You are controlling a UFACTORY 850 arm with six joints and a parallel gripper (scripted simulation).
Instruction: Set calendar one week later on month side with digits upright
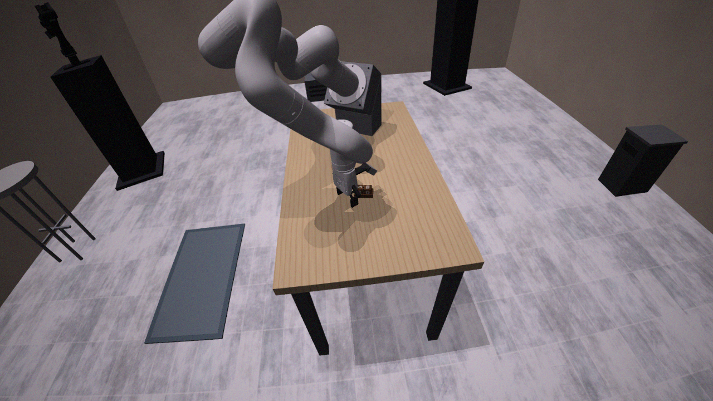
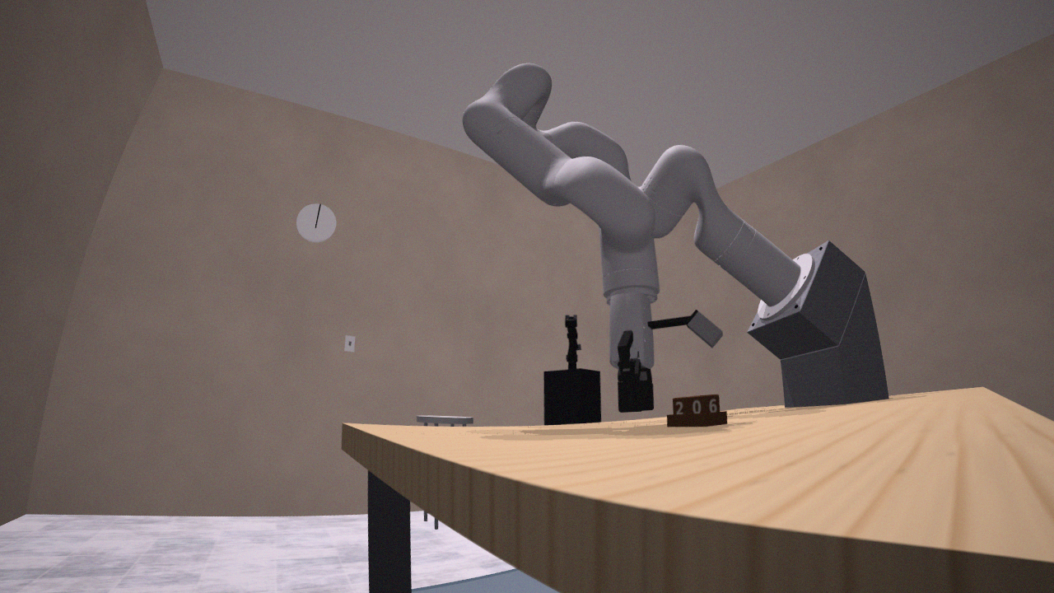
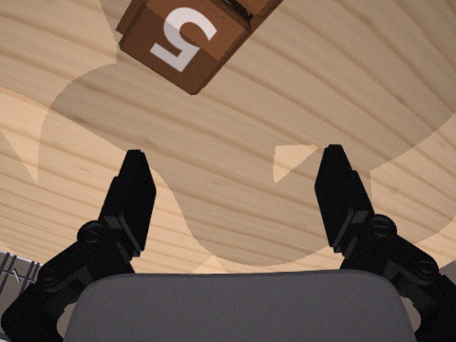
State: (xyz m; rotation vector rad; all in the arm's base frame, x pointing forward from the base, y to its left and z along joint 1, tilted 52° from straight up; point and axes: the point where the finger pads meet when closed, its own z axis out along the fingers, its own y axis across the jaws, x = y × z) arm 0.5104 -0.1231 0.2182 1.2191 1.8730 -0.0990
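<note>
The calendar's brown tray (image 1: 366, 195) (image 2: 696, 421) stands flat on the table. Its cubes sit in it side by side. White digits reading 2, 0 and 6 from left to right show in the exterior view; I cannot tell which faces share a cube. In the wrist view a cube (image 3: 182, 40) with a 5 on its top face is at the upper edge, and the rest of the calendar is mostly cut off. The month's name is not readable. My gripper (image 1: 346, 197) (image 2: 635, 408) (image 3: 235, 167) is open and empty, above the table beside the calendar.
The wooden table (image 1: 399, 234) (image 2: 847, 472) carries the arm's grey base (image 1: 371, 112) (image 2: 832, 346) at its far end. The wrist camera (image 1: 367, 169) (image 2: 705, 329) sticks out from the arm above the calendar's side. A stool and dark pedestals stand on the floor.
</note>
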